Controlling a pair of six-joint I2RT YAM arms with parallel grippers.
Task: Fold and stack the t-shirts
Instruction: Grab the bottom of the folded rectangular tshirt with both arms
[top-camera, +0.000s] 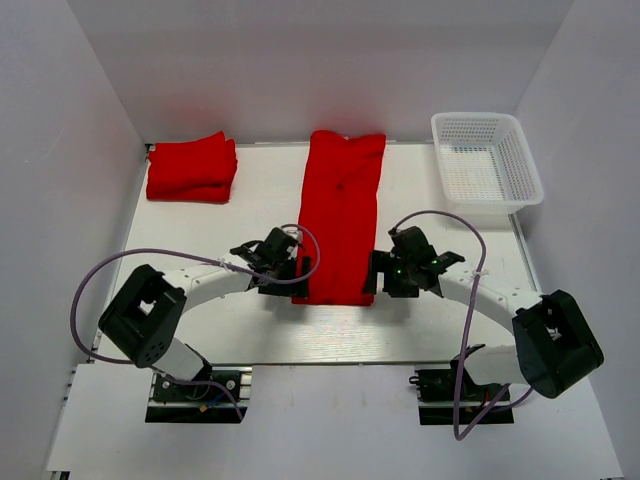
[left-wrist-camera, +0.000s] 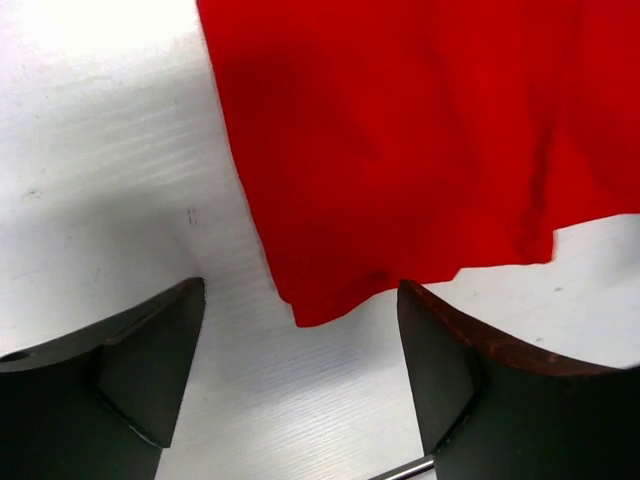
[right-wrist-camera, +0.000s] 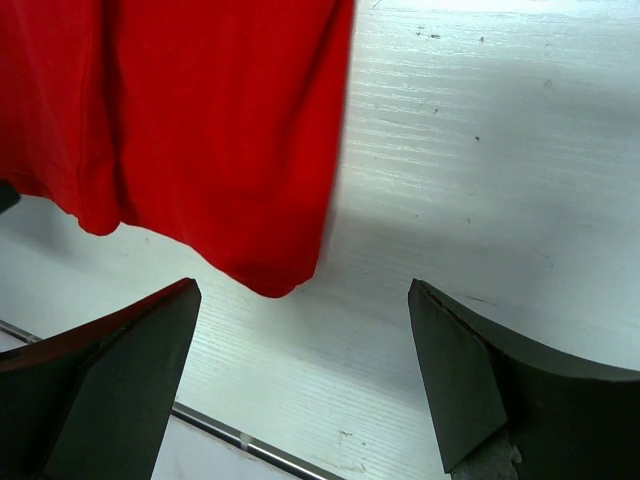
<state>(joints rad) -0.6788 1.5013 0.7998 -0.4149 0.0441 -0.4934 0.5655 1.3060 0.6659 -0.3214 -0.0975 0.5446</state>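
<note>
Black-fingered left gripper and right gripper, both jaws wide apart, nothing held. Where's the cloth?
— Long red cloth t-shirt, mid white table, each near corner lying between a pair of fingers.
— Progress?
— Folded red cloth pile sits far left, done. This one's narrowed lengthwise only. I'd say crosswise folds and stacking remain.

Bright, even overhead light glares off the white table, casting soft shadows beside the t-shirt.
</note>
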